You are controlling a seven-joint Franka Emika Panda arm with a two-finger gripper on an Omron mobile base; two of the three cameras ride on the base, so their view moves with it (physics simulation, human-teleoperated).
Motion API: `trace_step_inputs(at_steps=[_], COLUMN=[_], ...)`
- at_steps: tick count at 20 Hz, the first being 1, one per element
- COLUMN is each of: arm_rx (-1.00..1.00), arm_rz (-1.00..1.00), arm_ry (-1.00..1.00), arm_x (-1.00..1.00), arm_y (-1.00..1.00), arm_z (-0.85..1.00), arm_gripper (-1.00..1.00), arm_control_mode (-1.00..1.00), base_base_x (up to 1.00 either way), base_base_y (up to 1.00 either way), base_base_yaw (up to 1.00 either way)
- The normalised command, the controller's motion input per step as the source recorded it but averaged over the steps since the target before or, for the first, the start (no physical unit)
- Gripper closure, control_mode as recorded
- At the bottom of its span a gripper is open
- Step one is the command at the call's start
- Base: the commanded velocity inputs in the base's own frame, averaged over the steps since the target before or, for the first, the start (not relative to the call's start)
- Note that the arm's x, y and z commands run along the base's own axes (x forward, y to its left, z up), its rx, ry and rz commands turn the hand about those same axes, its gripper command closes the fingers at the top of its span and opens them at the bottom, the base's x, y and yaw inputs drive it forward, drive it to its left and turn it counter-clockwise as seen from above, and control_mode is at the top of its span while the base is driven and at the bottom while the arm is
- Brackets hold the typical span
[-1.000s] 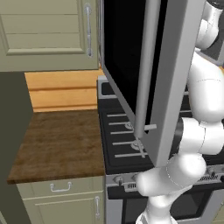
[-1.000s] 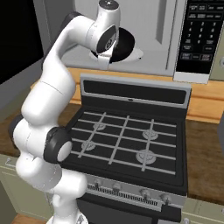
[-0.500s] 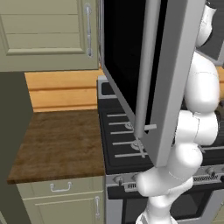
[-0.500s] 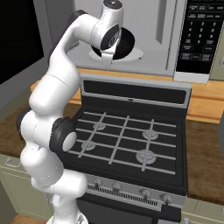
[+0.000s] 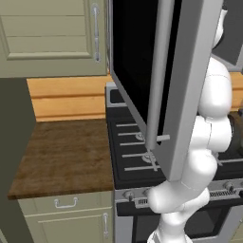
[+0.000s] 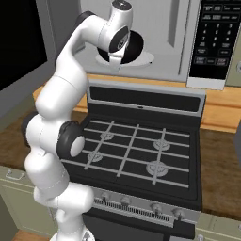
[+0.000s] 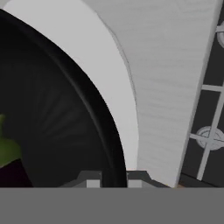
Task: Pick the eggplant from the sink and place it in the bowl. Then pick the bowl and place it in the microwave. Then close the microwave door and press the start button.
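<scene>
Place: a home kitchen, rendered.
Cooking: a black gas stove (image 6: 136,150) is sitting under an open microwave (image 6: 188,37).
Storage: olive cabinet doors (image 5: 52,38) are hanging above.
Surface: a brown wooden worktop (image 5: 66,156) is running beside the stove.

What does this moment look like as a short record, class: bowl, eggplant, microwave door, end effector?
bowl: black bowl, inside the microwave on its white turntable
eggplant: in the bowl; green cap and purple skin show at the edge of the hand view
microwave door: door swung open over the stove
end effector: end effector shut on the bowl's rim
</scene>
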Motion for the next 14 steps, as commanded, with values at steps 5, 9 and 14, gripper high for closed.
trace_step_inputs(at_steps=[5,9,14], arm_rx=[0.00,0.00,0.00], arm_rz=[0.00,0.00,0.03], arm_ry=[0.00,-0.09,-0.19], arm_x=[0.05,-0.01,-0.32], arm_y=[0.01,0.00,0.00], arm_z=[-0.05,0.00,0.00], arm_gripper=[-1.00,-1.00,-1.00], arm_control_mode=[-1.00,-1.00,-1.00], base_base_x=[0.00,0.00,0.00], base_base_y=[0.00,0.00,0.00], base_base_yaw=[0.00,0.00,0.00])
